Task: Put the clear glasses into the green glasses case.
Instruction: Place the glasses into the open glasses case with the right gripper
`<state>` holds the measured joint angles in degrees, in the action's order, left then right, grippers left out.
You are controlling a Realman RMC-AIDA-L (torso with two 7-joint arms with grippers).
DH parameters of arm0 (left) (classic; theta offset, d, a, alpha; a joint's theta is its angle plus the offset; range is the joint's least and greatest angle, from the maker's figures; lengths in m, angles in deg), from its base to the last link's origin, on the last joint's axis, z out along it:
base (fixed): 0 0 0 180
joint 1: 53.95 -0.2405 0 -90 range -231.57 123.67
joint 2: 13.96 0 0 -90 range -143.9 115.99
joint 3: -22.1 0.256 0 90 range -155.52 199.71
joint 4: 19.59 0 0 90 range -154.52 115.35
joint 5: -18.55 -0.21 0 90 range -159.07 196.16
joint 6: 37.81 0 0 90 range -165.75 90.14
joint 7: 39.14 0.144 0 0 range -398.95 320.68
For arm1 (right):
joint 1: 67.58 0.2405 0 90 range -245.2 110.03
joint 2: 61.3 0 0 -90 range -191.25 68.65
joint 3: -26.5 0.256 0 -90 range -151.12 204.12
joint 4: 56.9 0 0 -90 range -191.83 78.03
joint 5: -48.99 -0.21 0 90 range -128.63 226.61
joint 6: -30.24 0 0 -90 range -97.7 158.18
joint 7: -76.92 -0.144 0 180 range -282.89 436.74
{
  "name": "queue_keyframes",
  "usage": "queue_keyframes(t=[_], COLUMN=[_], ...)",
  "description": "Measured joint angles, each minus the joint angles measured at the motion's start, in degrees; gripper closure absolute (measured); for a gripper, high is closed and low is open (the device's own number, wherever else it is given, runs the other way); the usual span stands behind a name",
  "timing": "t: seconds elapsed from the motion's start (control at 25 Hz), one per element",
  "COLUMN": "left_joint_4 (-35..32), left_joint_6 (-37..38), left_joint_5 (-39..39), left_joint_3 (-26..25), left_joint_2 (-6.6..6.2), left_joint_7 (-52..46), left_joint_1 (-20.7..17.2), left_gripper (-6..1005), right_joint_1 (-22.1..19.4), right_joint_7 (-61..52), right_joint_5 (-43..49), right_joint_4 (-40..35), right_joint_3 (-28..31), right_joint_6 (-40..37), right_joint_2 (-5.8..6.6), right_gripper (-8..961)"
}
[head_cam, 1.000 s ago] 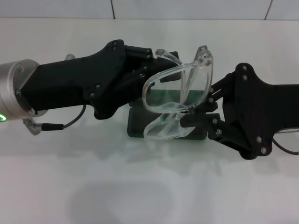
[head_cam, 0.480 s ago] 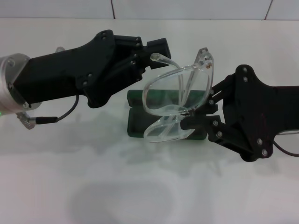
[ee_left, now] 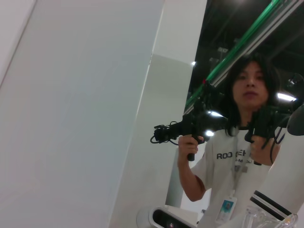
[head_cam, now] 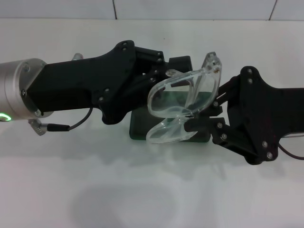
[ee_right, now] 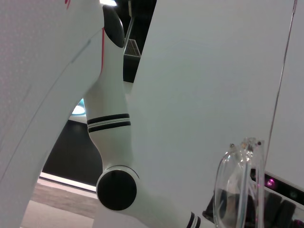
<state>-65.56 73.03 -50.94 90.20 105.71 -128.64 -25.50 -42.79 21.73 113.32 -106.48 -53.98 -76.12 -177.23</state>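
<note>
I see the glasses [head_cam: 183,102] held up in the air high above the case [head_cam: 142,126]. My right gripper [head_cam: 202,116] pinches their bridge. My left gripper [head_cam: 164,78] touches their left side; I cannot tell its grip.

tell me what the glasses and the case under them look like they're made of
The clear glasses look like thick, glossy transparent plastic: the dark case and gripper show straight through the frame and lenses, and the edges catch bright highlights. The green glasses case looks like a rigid shell with a smooth dark green skin, possibly plastic or leatherette; too much is hidden behind the glasses and arms to say.
</note>
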Motion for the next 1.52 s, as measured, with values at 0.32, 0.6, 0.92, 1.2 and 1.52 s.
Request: queue_keyframes(t=[0.32,0.6,0.92,1.2,1.52], left_joint_4=[-0.22,1.36,2.16,1.93,-2.08], left_joint_6=[-0.23,-0.42,-0.56,-2.38,-2.75], left_joint_5=[0.12,-0.78,-8.87,-15.38,-15.78], left_joint_3=[-1.76,-5.25,-23.16,-36.81,-37.58], left_joint_2=[-0.04,-0.44,-3.11,-7.23,-7.83], left_joint_7=[0.34,1.43,2.20,0.65,0.02], left_joint_1=[-0.40,-0.63,-2.08,-4.91,-9.72], left_gripper=[947,947,947,947,947], right_joint_1=[-0.02,-0.19,-0.39,-4.01,2.28], right_joint_7=[0.00,-0.01,-9.32,-34.98,-61.31], right_joint_5=[0.00,0.02,4.84,24.72,43.64], right_joint_4=[0.00,0.00,-5.76,-32.94,-52.40], right_joint_3=[0.01,-0.05,0.72,1.47,-1.97], right_joint_6=[-0.08,-0.14,1.54,7.66,5.84], right_joint_2=[0.00,0.00,0.58,0.38,0.35], right_gripper=[895,895,894,894,894])
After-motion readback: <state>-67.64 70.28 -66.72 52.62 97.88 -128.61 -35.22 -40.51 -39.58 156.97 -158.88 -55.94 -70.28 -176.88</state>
